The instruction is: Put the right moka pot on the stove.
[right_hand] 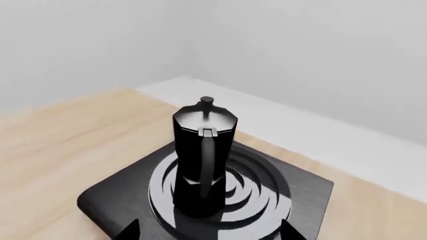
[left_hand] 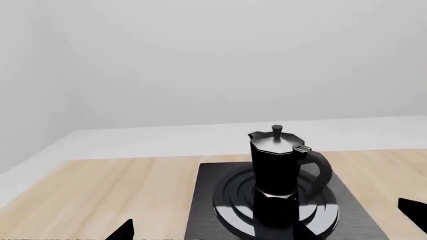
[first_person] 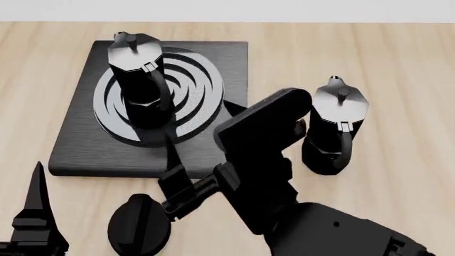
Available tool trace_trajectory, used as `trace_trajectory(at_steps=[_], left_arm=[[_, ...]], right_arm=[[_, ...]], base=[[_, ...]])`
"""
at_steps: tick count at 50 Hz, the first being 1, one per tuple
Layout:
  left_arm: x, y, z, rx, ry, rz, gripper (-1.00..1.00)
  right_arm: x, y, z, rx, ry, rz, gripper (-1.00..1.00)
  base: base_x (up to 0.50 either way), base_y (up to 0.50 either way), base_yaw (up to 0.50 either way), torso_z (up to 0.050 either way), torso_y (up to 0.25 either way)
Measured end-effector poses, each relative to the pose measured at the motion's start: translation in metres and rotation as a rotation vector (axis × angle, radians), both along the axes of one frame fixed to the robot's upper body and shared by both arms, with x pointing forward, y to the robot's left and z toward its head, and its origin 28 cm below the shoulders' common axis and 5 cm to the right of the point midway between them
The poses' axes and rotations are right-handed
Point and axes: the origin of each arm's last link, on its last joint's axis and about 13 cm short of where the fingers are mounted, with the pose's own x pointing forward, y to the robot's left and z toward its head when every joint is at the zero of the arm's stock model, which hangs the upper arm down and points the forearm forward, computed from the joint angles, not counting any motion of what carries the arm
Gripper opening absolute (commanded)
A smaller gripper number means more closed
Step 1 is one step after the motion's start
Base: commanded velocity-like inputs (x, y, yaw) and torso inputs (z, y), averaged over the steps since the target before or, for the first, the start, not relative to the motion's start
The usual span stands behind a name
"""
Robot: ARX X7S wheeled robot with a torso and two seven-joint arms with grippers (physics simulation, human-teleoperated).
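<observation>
Meanwhile, the right moka pot [first_person: 337,128] stood upright on the wooden counter [first_person: 398,69], off the stove [first_person: 78,149], just beside the right arm. The right jaws, spread and empty, faced the other pot [right_hand: 203,155] instead; the left jaws sat released, farther off.

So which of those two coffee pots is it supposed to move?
Find the black stove with the ring burner on the wooden table. One pot already stands on it. The right moka pot is the identical one on bare wood beside the stove, just beyond the right arm.
</observation>
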Motion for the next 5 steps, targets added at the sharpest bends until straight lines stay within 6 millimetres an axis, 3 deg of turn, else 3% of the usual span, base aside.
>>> trace_trajectory(at_steps=[5], left_arm=[[0.0,0.0,0.0,0.001,0.002,0.001,1.0]], right_arm=[[-0.022,-0.01,0.004,0.026,-0.029,-0.011,1.0]], base=[[0.0,0.0,0.0,0.0,0.0]])
